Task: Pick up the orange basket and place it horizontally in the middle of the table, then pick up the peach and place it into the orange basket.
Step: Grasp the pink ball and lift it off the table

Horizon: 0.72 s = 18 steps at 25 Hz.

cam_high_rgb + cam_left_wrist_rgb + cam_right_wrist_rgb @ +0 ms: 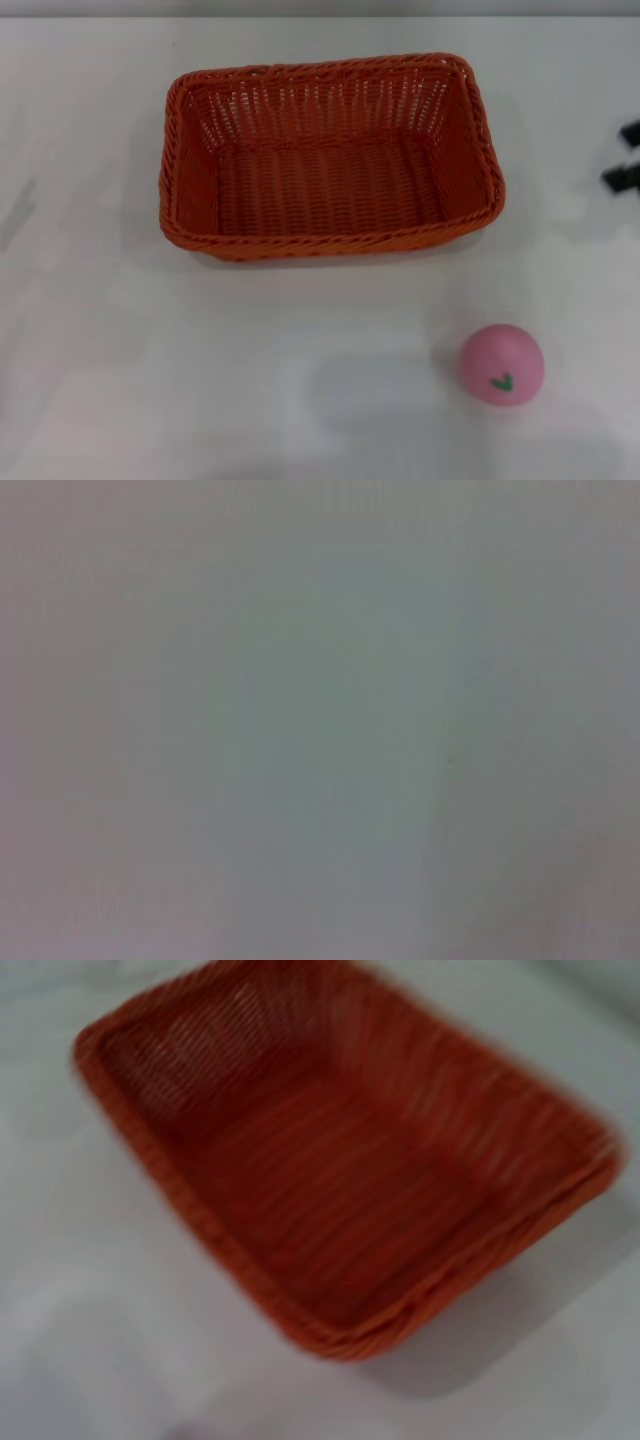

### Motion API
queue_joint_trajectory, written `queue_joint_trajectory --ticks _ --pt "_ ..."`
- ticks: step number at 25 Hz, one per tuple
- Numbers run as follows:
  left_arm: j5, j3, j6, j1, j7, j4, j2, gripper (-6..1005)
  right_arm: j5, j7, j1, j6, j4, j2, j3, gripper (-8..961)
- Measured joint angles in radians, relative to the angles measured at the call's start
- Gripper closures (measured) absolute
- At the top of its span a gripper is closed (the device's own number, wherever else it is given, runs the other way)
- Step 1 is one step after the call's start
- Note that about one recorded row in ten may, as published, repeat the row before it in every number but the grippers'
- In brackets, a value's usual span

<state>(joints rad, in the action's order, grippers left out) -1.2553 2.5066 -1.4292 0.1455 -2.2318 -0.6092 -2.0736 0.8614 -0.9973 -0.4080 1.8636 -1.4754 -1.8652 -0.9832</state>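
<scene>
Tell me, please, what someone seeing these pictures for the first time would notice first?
The orange basket draws the eye first: large, woven and empty, it sits upright on the white table, its long side across the head view. Next comes the peach, a small pink ball with a green leaf mark, alone on the table nearer the robot and to its right, well apart from the basket. The right hand only peeks in dark at that view's right edge.
</scene>
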Motion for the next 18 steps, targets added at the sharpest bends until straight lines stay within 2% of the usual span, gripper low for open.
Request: queue_joint_trajectory --ticks 5,7,12,18 --pt "0.011 0.000 0.000 0.007 -0.001 0.002 -0.001 197 -0.006 0.105 -0.063 0.045 0.112 0.037 -0.152 296" --pt "0.018 0.000 0.000 0.006 -0.002 0.003 -0.001 198 -0.001 0.129 -0.092 0.051 0.182 0.042 -0.216 296" --pt "0.023 0.000 0.000 0.003 -0.002 0.013 -0.001 198 0.034 0.104 -0.147 0.052 0.332 0.012 -0.279 296" --pt "0.024 0.000 -0.004 0.000 -0.022 0.017 -0.001 198 0.024 0.083 -0.162 0.048 0.391 -0.033 -0.295 296"
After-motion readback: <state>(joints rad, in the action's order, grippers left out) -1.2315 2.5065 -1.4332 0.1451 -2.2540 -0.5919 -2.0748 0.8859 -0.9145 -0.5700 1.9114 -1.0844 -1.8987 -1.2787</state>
